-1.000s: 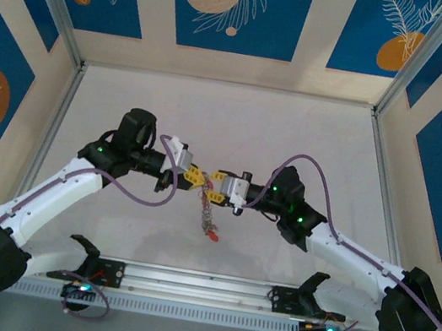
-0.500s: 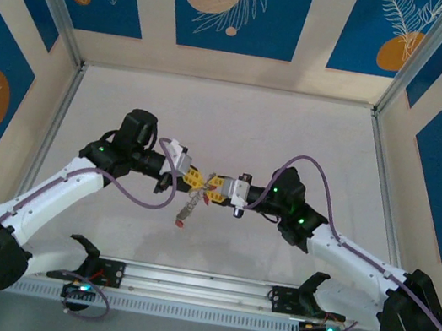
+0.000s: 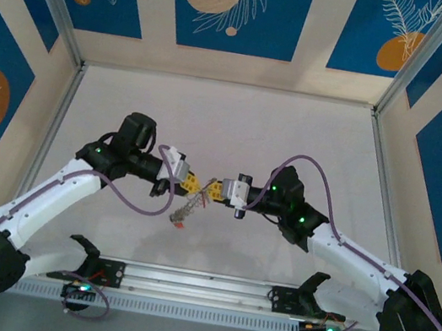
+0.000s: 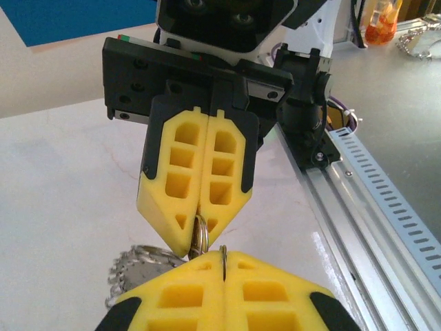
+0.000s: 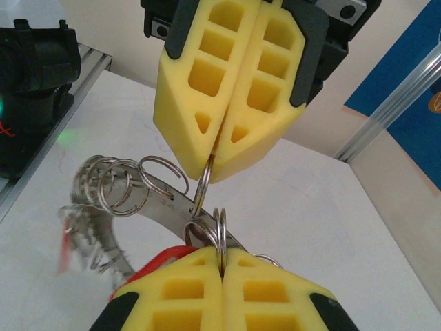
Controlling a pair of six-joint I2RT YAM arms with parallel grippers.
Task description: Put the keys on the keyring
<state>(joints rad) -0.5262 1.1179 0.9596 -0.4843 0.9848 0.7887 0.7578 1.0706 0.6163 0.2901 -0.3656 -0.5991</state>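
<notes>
Since a second ago the dangling bunch has swung from below the right gripper (image 3: 211, 188) to below the left gripper (image 3: 194, 184), and the right fingers have closed. Both grippers meet tip to tip above the middle of the bench (image 3: 293, 144), nearer its front edge.

The keyring (image 5: 89, 231) hangs off the bench, just beneath and to the left of the meeting fingertips. It is a grey band with a toothed rim, tilted. Several thin split rings (image 5: 120, 183) are threaded on the band. In the top view a red speck, one of the keys (image 3: 179, 223), hangs at the bottom of the bunch. The right wrist view shows a red key head just beside that gripper's own fingers.

The left gripper is pressed together, with one thin wire ring pinched at its very tip. The right gripper is likewise together, clamped on a pair of split rings that stand upright between its yellow pads. The two pinched spots lie just beside each other, close to the keyring's band. Whether a key's ring is fully on the band cannot be told.
</notes>
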